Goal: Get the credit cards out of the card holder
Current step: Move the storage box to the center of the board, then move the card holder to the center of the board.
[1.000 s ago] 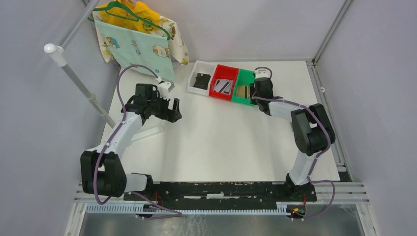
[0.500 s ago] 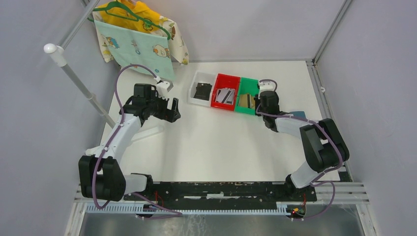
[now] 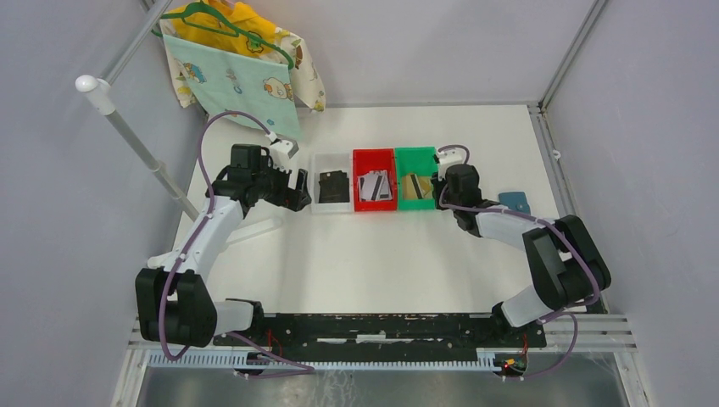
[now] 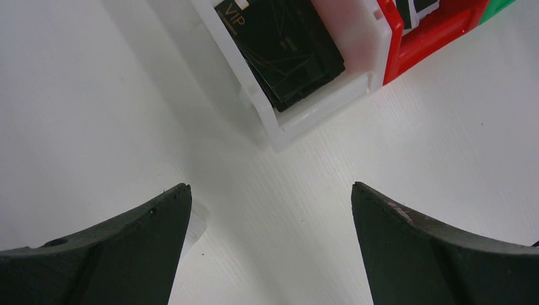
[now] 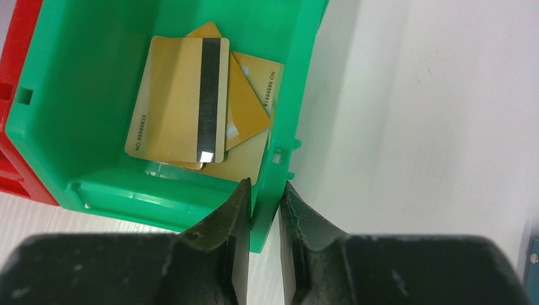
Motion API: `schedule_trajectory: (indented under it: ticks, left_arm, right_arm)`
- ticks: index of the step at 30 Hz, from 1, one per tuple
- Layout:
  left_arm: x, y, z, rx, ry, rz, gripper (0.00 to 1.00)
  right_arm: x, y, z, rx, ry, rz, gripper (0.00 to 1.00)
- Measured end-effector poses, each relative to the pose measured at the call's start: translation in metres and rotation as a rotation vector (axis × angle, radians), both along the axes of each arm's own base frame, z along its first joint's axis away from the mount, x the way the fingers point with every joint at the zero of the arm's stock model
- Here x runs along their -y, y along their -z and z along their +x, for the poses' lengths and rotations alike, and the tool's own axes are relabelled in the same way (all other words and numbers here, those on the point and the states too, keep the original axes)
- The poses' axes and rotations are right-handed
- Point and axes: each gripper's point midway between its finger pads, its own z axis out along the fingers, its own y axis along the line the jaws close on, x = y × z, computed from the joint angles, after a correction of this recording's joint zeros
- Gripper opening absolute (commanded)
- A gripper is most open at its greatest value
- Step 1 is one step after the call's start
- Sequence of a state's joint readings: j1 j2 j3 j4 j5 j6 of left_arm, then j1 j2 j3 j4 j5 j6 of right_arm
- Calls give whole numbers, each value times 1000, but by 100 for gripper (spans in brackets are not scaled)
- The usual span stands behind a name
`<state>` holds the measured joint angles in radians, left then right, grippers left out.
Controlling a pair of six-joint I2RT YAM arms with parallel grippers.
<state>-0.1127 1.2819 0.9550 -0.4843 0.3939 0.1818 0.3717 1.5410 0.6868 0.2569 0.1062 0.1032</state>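
Cards judged out and sorted, in a row nearer the far edge: black card (image 4: 286, 51) in white bin (image 4: 318, 105), grey cards (image 3: 373, 185) in red bin (image 4: 438, 38), gold cards (image 5: 181, 101) in green bin (image 5: 82, 76). Card holder (image 3: 514, 202) lies near the right edge; contents not discernible. Right gripper (image 5: 262, 190) pinches the green bin's wall. Left gripper (image 4: 270, 187) spread wide, empty.

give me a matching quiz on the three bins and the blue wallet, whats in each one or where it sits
Things:
1. white bin
2. red bin
3. green bin
4. blue wallet

States:
A. holds gold cards, its wall pinched by the right gripper
B. lies on the table, to the right of all the bins
C. holds black cards
D. holds white-grey cards

Pairs: 1-C, 2-D, 3-A, 4-B
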Motion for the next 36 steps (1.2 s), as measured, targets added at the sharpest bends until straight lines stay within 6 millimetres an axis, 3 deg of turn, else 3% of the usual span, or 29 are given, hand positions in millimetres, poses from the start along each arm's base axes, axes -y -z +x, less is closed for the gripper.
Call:
schedule_trajectory:
  ticks: [5,11,17,19,23,25,28,32,36]
  left_arm:
    - [0,0,0,0,0,0,100]
    - [0,3,0,-5,0,0,98]
    - [-1,18,-5,-49,0,5,97]
    - [0,20,-6,-54,0,5,97]
    - [-1,20,-6,-54,0,6,97]
    - [0,20,-6,-53,0,5,97]
    - [0,20,-6,-54,3,3,97]
    - [1,20,-6,-55,6,-1,97]
    - [1,20,-8,-61,7,-1,98]
  right_arm:
    - [1,0,-10,-14,1,9,22]
    - [7,-1,-28,-33,77,52,8]
    - [18,-1,-43,-14,185,48,13]
    - [21,-1,-43,-6,211,41,23]
    - [29,-3,-41,8,269,32,66]
    - [35,-9,-41,24,306,28,82]
    - [44,-25,-39,55,356,22,93]
    - [56,-50,-33,89,413,8,98]
    - [96,-67,-21,88,530,16,98]
